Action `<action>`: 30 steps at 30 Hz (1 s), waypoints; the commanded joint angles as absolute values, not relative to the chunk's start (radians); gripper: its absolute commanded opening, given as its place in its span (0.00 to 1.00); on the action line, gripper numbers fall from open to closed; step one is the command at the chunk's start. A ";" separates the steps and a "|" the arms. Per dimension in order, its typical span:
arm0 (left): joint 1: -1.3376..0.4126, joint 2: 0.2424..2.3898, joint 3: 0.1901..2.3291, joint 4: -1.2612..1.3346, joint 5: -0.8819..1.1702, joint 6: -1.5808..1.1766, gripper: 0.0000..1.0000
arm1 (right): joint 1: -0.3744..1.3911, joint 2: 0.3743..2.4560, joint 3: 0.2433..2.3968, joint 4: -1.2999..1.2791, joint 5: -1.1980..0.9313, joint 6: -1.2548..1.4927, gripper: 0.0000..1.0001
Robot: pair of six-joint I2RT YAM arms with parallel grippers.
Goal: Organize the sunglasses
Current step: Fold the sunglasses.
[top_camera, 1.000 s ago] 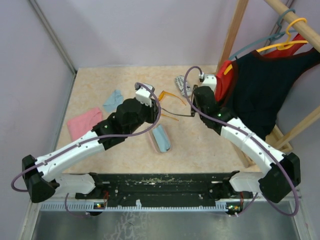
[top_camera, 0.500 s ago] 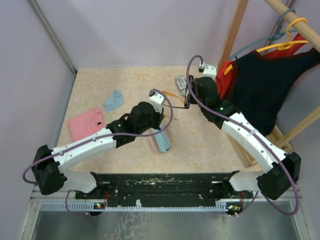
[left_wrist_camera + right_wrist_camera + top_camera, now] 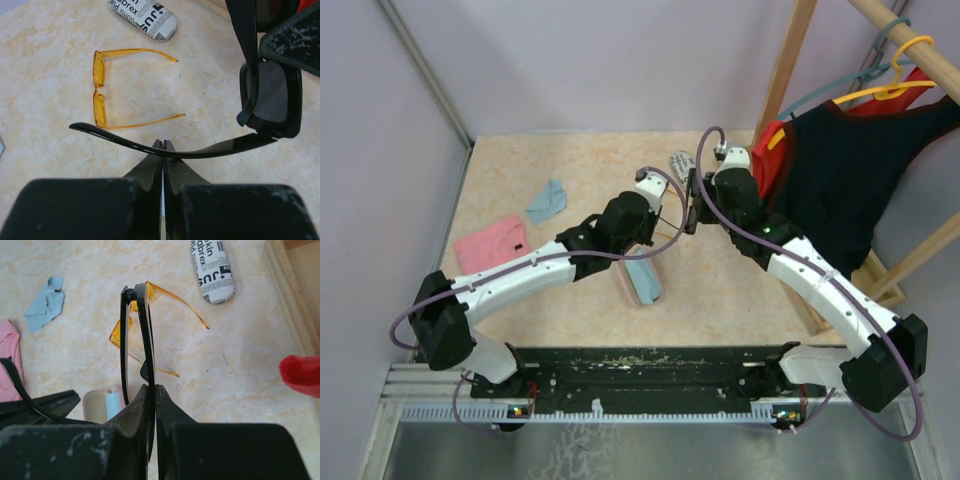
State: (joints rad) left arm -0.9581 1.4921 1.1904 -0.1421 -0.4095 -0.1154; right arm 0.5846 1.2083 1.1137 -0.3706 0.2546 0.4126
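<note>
The left gripper is fully closed, its fingertips pinching one thin arm of the black sunglasses at about mid-length. This arm is unfolded and runs left to right across the left wrist view. The right gripper is also closed, clamped on a thin black edge of the same pair at the frame end. The pictures do not show whether this edge is the frame or the second arm. The black sunglasses are held above the table between the two grippers, right of centre.

The orange sunglasses lie flat on the table just beyond the held pair, both arms unfolded and pointing right. The black-and-white printed case lies farther back, near the far edge.

The pink case lies open below the left arm, towards the near side, showing a blue lining. A blue cloth and a pink cloth lie on the left part of the table, well apart from the sunglasses. A black garment hangs on the rack at the right.
</note>
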 commanded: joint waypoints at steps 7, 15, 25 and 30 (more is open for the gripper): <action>-0.960 1.550 1.287 -0.120 -0.431 -0.075 0.01 | 0.590 1.148 1.066 -0.275 0.120 0.423 0.00; -0.962 1.580 1.329 -0.130 -0.390 -0.082 0.01 | 0.601 1.154 1.035 -0.237 0.036 0.435 0.00; -0.962 1.621 1.358 -0.147 -0.374 -0.085 0.01 | 0.603 1.188 1.031 -0.203 -0.068 0.443 0.00; -0.963 1.642 1.368 -0.154 -0.370 -0.084 0.01 | 0.603 1.186 1.024 -0.191 -0.089 0.442 0.00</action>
